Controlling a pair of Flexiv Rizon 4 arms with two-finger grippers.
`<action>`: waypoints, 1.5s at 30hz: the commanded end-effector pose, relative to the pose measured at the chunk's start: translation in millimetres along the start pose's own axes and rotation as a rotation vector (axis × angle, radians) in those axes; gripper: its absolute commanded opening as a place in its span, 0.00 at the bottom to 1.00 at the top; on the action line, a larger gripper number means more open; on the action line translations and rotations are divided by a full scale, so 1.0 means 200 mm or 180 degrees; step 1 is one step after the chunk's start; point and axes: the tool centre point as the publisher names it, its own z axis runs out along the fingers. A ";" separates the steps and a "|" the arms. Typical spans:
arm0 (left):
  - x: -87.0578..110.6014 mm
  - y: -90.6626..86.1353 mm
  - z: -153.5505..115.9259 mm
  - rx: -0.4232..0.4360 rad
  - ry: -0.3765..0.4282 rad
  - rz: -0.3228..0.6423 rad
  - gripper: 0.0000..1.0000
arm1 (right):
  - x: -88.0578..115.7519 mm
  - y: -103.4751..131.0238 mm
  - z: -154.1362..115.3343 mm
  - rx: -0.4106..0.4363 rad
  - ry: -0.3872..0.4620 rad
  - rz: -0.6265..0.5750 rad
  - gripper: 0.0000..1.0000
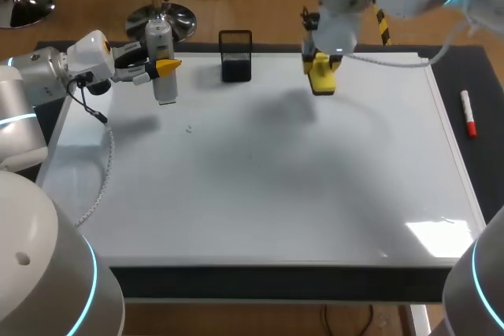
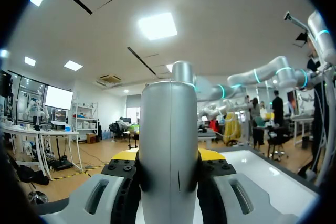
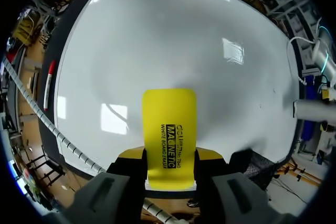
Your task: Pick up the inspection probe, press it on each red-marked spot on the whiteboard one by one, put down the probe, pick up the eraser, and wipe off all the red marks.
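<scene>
Probe (image 1: pixel 161 38) sits clamped in the left tool (image 1: pixel 167 65) at ten o'clock over the whiteboard (image 1: pixel 260 186); the eraser (image 1: pixel 323 83) is pinched in the right tool (image 1: pixel 320 62) at one o'clock. No red marks show, so wiping looks finished.

Black printed label runs lengthwise on yellow eraser (image 3: pixel 169 129), right wrist view.

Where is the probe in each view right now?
Head view: probe held by the left end effector, above the whiteboard's far left corner.
Left wrist view: upright between that end effector's fingers, filling the middle.
Right wrist view: probably the grey cylinder beyond the mesh holder.
Shared landmark: the whiteboard.
</scene>
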 end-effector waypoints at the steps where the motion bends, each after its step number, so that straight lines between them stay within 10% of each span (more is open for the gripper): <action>1: 0.00 0.00 0.00 0.0006 0.0000 0.0006 0.00 | -0.06 -0.12 0.03 -0.0232 0.0058 0.0049 0.00; 45: 0.00 0.00 0.00 0.0006 0.0000 0.0006 0.00 | -0.06 -0.30 0.31 -0.0420 0.0154 0.0347 0.00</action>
